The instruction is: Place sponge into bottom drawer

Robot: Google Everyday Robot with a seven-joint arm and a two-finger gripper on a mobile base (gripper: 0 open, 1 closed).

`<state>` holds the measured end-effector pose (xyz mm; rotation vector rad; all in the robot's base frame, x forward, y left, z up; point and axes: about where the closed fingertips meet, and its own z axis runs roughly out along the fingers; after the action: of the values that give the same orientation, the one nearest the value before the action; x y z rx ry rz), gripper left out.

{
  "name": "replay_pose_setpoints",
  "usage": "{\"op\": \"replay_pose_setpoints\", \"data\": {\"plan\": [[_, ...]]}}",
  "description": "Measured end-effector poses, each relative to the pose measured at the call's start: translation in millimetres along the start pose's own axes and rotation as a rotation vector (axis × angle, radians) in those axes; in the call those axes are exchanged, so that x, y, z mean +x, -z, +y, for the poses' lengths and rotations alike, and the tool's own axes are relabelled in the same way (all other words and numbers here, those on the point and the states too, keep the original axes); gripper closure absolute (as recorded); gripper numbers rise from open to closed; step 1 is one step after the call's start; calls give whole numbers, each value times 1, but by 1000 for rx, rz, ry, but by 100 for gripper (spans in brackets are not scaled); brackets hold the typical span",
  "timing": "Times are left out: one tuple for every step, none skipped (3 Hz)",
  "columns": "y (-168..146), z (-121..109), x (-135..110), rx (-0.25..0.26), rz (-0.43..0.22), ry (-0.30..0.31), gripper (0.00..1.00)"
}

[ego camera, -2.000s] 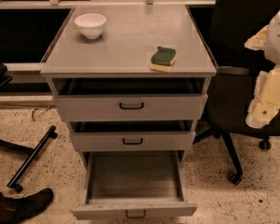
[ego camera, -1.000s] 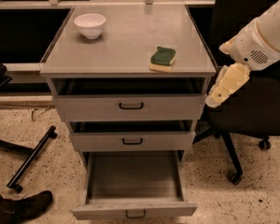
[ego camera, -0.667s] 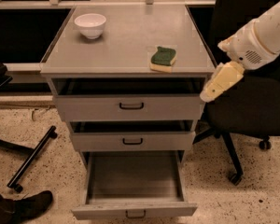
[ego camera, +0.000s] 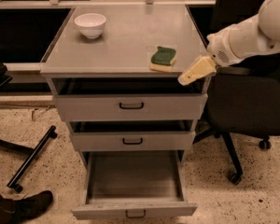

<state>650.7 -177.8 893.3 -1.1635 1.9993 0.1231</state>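
Grey metal cabinet top [ego camera: 126, 41], flat and matte, on a speckled terrazzo floor [ego camera: 252, 190]; dark window band and a pale rail behind it. White bowl [ego camera: 90, 24] upright at the back-left of the top. Sponge [ego camera: 163, 59] lies flat near the front-right, close to the front edge and well apart from the bowl. Green side is up, with yellow foam showing along its near edge. It looks close to square from here; long axis seems to run roughly front-to-back, far end tipped a bit right, not certain. Gripper [ego camera: 196, 70] sits at the front-right corner of the top, just beside the sponge on its right and apart from it, a little above top height, tip angled down-left. It is spread open; can't tell whether it touches the cabinet. White arm [ego camera: 252, 31] comes in from the upper right, above a black office chair [ego camera: 247, 101] parked against the cabinet's right side. Top drawer [ego camera: 130, 107] and middle drawer [ego camera: 132, 140] are each pulled out slightly. Bottom drawer [ego camera: 133, 178] is pulled out far toward the camera, grey floor in plain view from above. Left of the cabinet: a black bar [ego camera: 32, 157] lying on the floor and a dark shoe [ego camera: 30, 204] at the lower-left corner
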Motion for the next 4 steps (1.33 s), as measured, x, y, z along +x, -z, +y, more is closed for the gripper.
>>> {"op": "replay_pose_setpoints", "data": {"plan": [[-39,-18,-16,43,-53,-12,0],[-39,-18,-16,43,-53,-12,0],[-52,-22,-13,56,-41,-44,0],[-86,-31,3,94,-31,-160,0]]}}
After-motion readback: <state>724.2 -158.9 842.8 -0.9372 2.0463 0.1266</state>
